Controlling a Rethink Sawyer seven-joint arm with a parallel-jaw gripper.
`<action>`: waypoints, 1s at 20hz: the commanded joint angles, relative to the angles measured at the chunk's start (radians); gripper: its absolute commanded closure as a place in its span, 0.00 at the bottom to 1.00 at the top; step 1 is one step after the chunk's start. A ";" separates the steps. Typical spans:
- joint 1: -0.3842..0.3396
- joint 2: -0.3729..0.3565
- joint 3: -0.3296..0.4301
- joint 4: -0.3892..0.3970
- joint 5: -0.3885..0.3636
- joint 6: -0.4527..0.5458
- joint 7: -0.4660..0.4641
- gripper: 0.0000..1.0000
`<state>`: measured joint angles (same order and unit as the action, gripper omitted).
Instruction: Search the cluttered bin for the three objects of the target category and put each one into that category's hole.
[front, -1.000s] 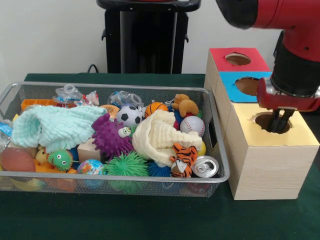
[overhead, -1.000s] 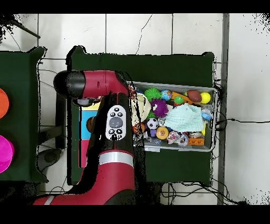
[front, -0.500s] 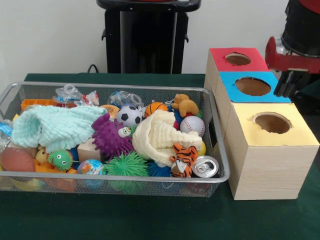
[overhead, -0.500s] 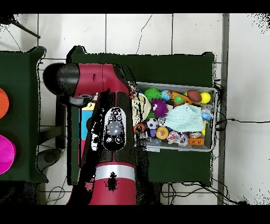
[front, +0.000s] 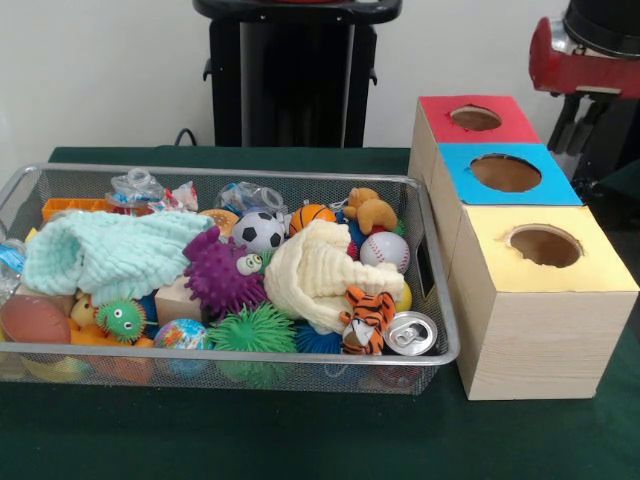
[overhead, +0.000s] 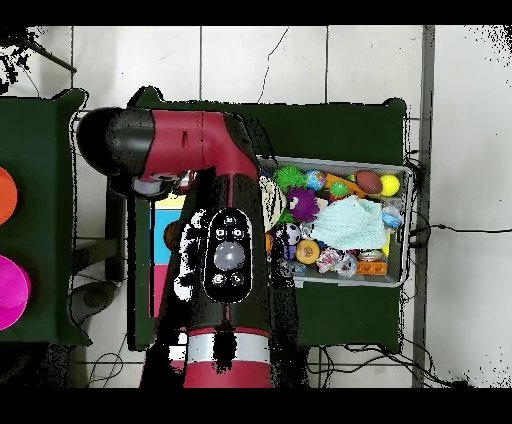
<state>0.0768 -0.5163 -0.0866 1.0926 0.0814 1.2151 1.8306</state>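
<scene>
Since the earlier frame, the black-fingered pincer (front: 578, 122) had risen from the yellow-topped wooden box (front: 590, 272) toward one o'clock, fingers slightly parted, empty. Remaining balls (light, firm, round) sat mid-way in the wire mesh bin (front: 430, 290); the white baseball (front: 384, 250) suited a grasp across its middle.

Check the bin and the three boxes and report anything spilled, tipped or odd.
Nothing has spilled: every toy sits inside the wire bin. The one oddity is a drinks can sitting lid up in the bin's near corner beside the tiger toy. The red box, blue box and yellow box stand square in a row.
</scene>
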 joint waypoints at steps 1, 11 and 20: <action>-0.066 -0.013 0.024 0.138 -0.039 -0.003 0.028 1.00; -0.136 -0.049 0.042 0.214 -0.100 -0.082 -0.082 1.00; -0.203 -0.068 0.073 0.257 -0.157 -0.172 -0.118 1.00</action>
<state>-0.0716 -0.5823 -0.0853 1.2036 -0.0137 1.1292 1.8306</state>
